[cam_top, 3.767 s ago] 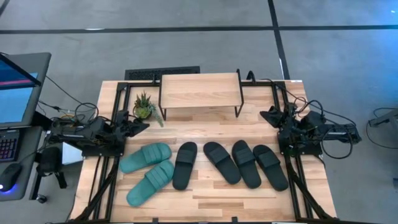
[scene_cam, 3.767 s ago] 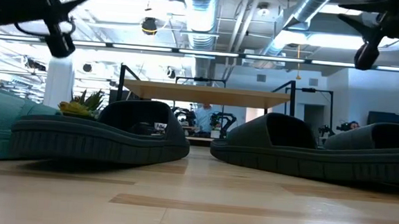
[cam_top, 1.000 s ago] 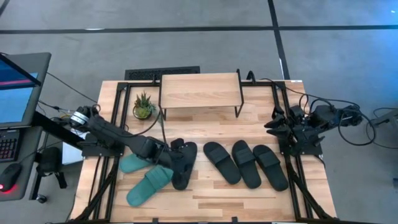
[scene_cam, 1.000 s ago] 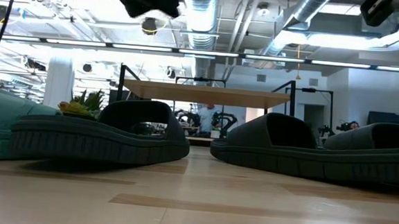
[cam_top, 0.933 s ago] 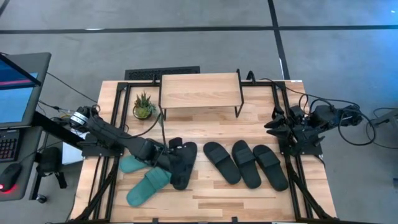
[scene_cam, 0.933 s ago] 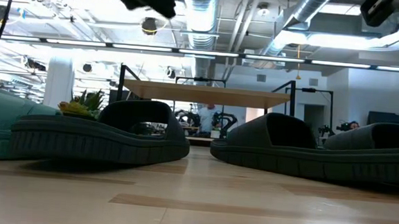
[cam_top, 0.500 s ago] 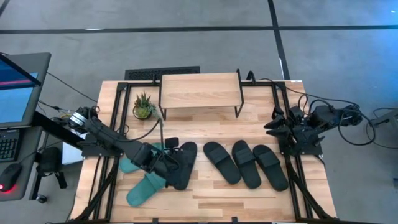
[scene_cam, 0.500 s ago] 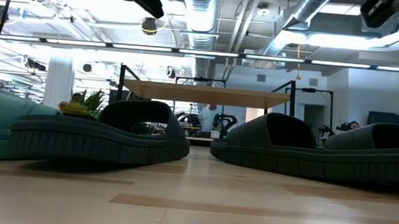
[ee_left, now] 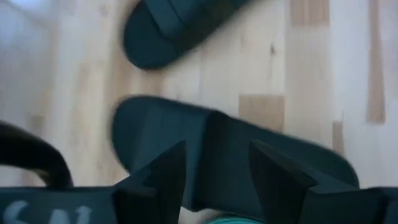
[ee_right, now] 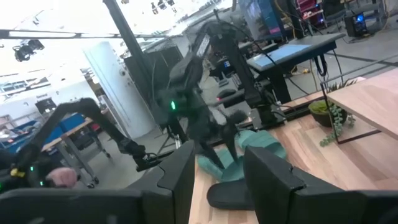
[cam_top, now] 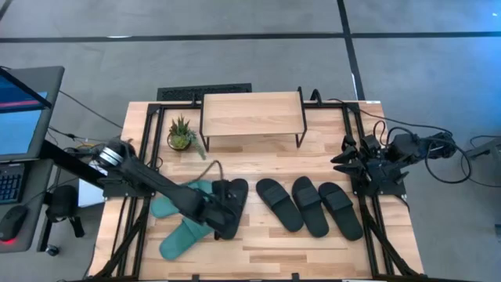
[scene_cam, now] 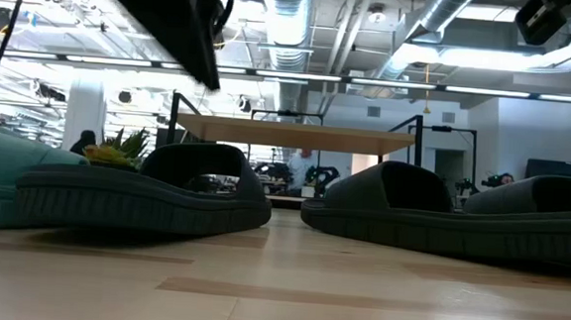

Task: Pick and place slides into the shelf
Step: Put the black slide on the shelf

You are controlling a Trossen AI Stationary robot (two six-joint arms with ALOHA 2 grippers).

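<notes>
Several slides lie in a row on the table: two teal ones [cam_top: 174, 205] at the left and black ones [cam_top: 311, 205] to their right. My left gripper [cam_top: 232, 207] hangs open over the leftmost black slide [cam_top: 239, 189]; in the left wrist view its fingers [ee_left: 166, 176] stand above the strap [ee_left: 217, 146], and the low view shows the gripper [scene_cam: 180, 25] well above that slide [scene_cam: 145, 186]. The shelf [cam_top: 252, 113] stands at the far middle on thin black legs. My right gripper [ee_right: 217, 168] waits open at the table's right edge.
A small potted plant [cam_top: 181, 133] stands left of the shelf. Black frame rails [cam_top: 133, 219] run along both table sides. A monitor and keyboard [cam_top: 19, 117] sit off the table's left. Bare wood lies along the near edge [cam_top: 266, 254].
My left gripper has come down and toward the table's near edge over the leftmost black slide, tipping more steeply downward and rolling a little. The slides have stayed where they were.
</notes>
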